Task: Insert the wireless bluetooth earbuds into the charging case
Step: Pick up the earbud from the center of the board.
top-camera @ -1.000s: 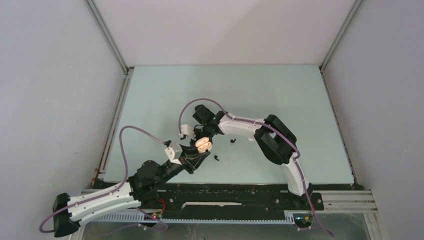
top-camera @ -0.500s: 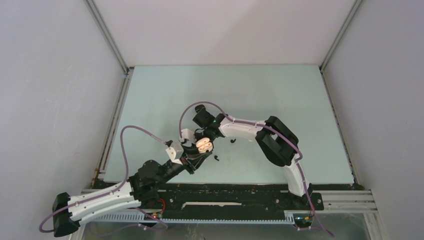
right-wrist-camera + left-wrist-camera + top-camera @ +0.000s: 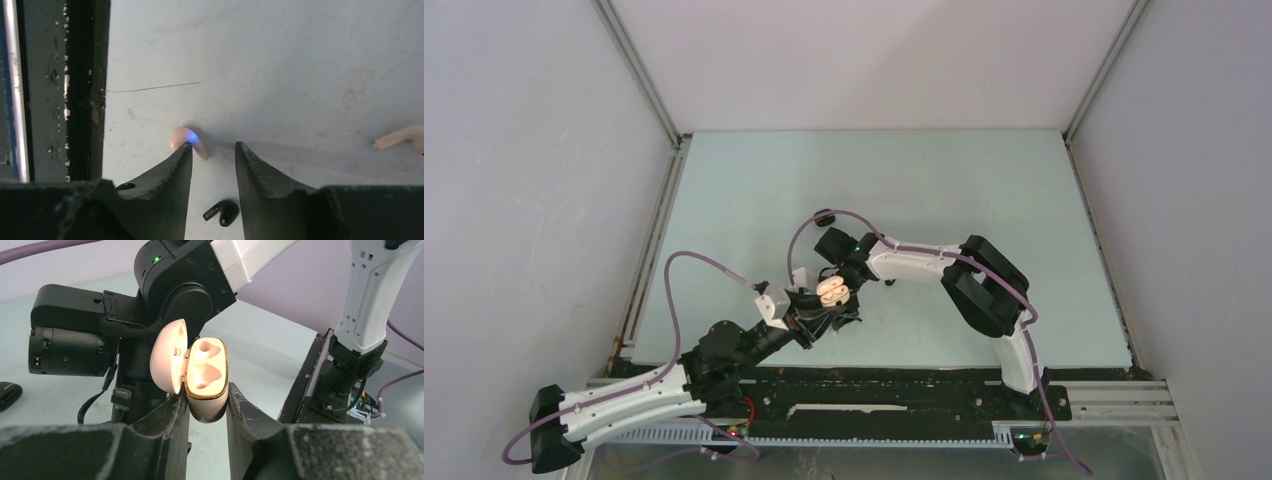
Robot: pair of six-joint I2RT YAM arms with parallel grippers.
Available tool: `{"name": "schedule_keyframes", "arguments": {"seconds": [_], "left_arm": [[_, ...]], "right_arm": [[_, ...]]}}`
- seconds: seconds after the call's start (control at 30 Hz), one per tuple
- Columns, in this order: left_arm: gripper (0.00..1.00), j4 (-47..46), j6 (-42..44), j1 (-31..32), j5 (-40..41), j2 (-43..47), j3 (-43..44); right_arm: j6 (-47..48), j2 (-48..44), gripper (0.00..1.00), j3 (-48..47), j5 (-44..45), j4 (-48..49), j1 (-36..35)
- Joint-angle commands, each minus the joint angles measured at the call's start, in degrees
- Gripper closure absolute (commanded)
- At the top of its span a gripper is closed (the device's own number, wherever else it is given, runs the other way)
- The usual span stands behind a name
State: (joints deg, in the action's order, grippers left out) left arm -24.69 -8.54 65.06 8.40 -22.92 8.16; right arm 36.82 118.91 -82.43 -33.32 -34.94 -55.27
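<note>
My left gripper [image 3: 207,400] is shut on the lower body of a pale charging case [image 3: 206,385], which it holds upright. The lid is swung open to the left, and both gold-rimmed sockets are empty. From above, the case [image 3: 832,290] sits between the two arms. My right gripper [image 3: 214,146] is open, just above the table. Its left fingertip touches a pale earbud [image 3: 187,141] lit with a blue glow. A black earbud [image 3: 222,212] lies between the fingers, nearer the wrist. Another pale earbud [image 3: 400,137] lies at the right edge.
The right arm's black wrist [image 3: 175,290] stands close behind the held case. A dark rounded thing [image 3: 7,392] lies on the table at the far left of the left wrist view. The black frame rail [image 3: 85,90] runs along the table's near edge beside the earbuds.
The right arm has swung toward the near edge beside the held case, over the earbuds. The left arm and the case have not moved.
</note>
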Motion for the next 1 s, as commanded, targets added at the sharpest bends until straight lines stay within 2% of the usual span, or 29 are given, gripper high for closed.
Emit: {"name": "schedule_keyframes", "arguments": {"seconds": [0.0,0.5,0.77,0.87,0.97], "left_arm": [[1.00,-1.86,0.79,0.42,-0.34,0.47,2.38],[1.00,-0.64,1.65,0.51,0.36,2.11,2.87],[1.00,2.55,2.73,0.51,6.62,3.31,2.98],[1.00,3.28,2.27,0.51,13.14,2.90,2.74],[1.00,3.31,1.41,0.51,18.61,3.24,2.28]], "right_arm": [[0.91,0.26,0.59,2.64,-2.17,-5.82,-0.60],[6.72,-7.29,0.63,6.12,-7.07,-6.05,7.11],[5.81,-21.37,0.67,20.72,-6.04,9.31,11.97],[6.69,-27.51,0.67,25.16,-2.50,15.66,9.36],[9.90,-29.38,0.65,27.53,1.97,19.00,3.89]]}}
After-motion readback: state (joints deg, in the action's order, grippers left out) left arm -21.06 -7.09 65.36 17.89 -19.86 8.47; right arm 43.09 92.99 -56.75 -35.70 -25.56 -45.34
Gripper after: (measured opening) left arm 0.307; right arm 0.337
